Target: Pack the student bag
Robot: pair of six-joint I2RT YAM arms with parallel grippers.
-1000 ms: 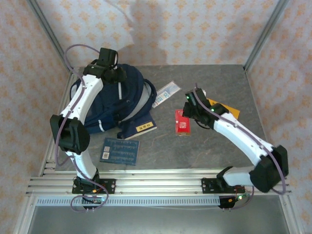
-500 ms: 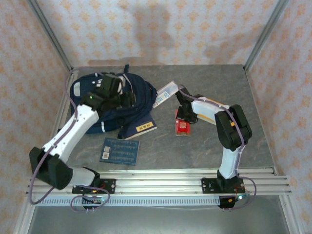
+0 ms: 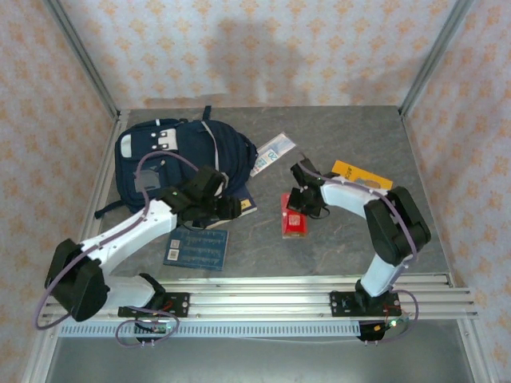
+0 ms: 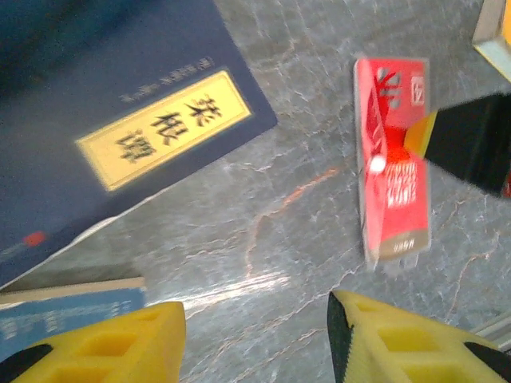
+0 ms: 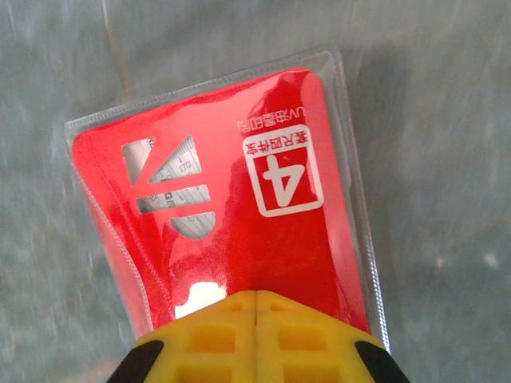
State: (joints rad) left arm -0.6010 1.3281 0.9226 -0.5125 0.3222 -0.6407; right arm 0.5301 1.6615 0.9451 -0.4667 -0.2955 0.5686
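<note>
The right claw [image 5: 255, 317] is shut with its fingertips on top of a red packet [image 5: 239, 207] near the middle of the grey, stone-patterned table [image 3: 335, 239]. The left claw [image 4: 255, 343] hangs half open and empty over bare table, just beside a navy book [image 4: 144, 128] with a yellow label. The student bag [image 3: 180, 155] lies flat at the table's far left, with the navy book at its near edge. Pale wallpaper [image 3: 263, 48] with an orange motif and aluminium posts [image 3: 80, 56] enclose the cell. Counted: one bag, one red packet, one navy book, one yellow book [image 3: 363, 175], one blue card [image 3: 196, 246] and one white-and-blue packet [image 3: 271, 152].
</note>
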